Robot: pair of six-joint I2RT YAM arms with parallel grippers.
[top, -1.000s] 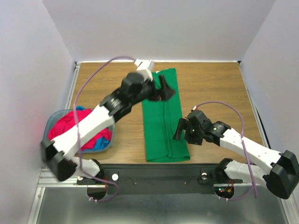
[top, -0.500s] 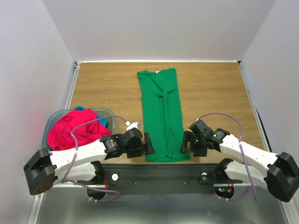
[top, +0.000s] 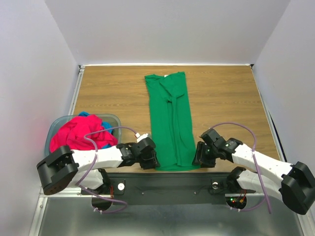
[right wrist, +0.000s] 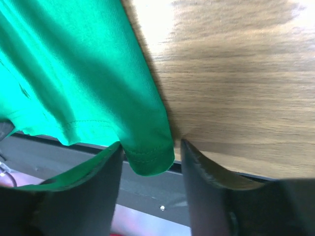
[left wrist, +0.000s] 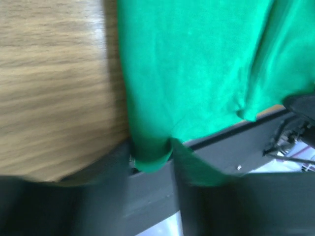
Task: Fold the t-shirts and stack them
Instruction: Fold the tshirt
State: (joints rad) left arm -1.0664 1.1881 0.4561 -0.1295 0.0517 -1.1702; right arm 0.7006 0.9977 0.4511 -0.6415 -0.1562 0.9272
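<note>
The green t-shirt [top: 170,118], folded into a long strip, lies on the wooden table from the far middle to the near edge. My left gripper [top: 150,160] sits low at its near-left corner. In the left wrist view the left gripper [left wrist: 150,145] is shut on that corner of the green t-shirt [left wrist: 197,64], and the cloth fills the gap. My right gripper [top: 198,158] is at the near-right corner. There the right gripper [right wrist: 150,146] stands open around the hem of the green t-shirt [right wrist: 74,64], with a sliver of space on one side. A pink-red t-shirt [top: 78,135] and a blue t-shirt [top: 109,132] lie heaped in the basket.
The grey-blue basket [top: 112,118] stands at the near left, beside the left arm. A black rail [top: 162,183] runs along the table's near edge, right under both grippers. White walls close in the table on three sides.
The left arm swung from the shirt's far end down to its near-left corner and closed on it. The right gripper slid to the near-right corner and its jaws narrowed.
</note>
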